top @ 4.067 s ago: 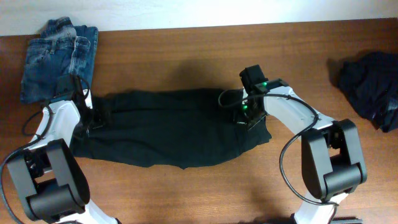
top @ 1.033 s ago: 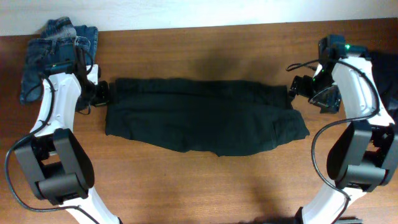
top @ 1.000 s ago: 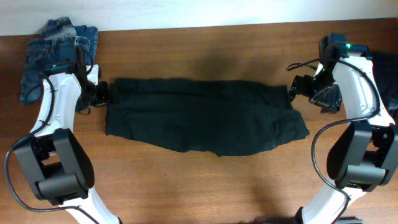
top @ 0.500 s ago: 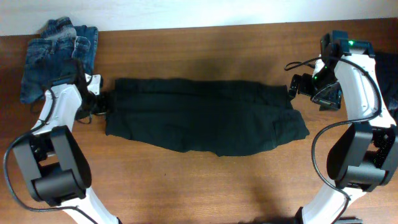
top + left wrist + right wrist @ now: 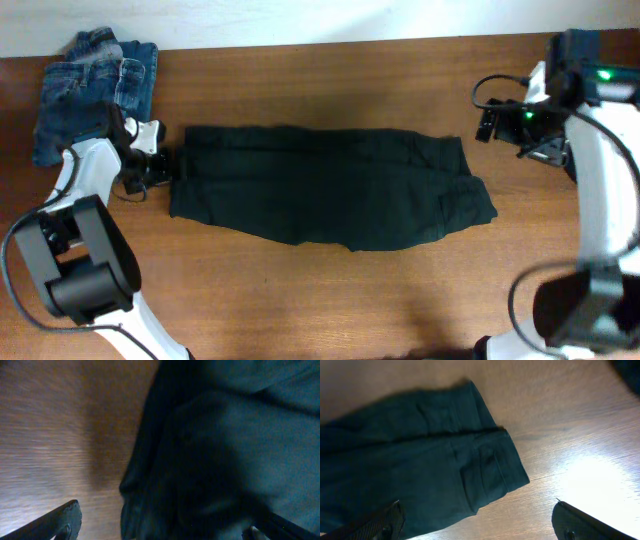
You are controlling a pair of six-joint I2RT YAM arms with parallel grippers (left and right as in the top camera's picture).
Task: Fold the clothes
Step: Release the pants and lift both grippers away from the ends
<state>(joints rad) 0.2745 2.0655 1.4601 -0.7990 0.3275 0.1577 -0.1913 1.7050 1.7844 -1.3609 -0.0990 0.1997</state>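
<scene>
The left gripper (image 5: 165, 522) stood wide open and held nothing. The near edge of the black garment (image 5: 225, 450) lay between and ahead of its fingers (image 5: 65, 517), on the wooden table (image 5: 60, 435). Behind it, off to one side, sat folded jeans (image 5: 90, 85). The right gripper (image 5: 477, 520) hung wide open and empty above the table, with the garment's other end below and ahead.

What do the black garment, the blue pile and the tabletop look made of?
Black garment: soft matte woven cloth, probably cotton; it creases and shows seams. Blue pile: denim, faded patches, likely jeans. Tabletop: brown wood or wood-look laminate, visible grain, slight sheen.
</scene>
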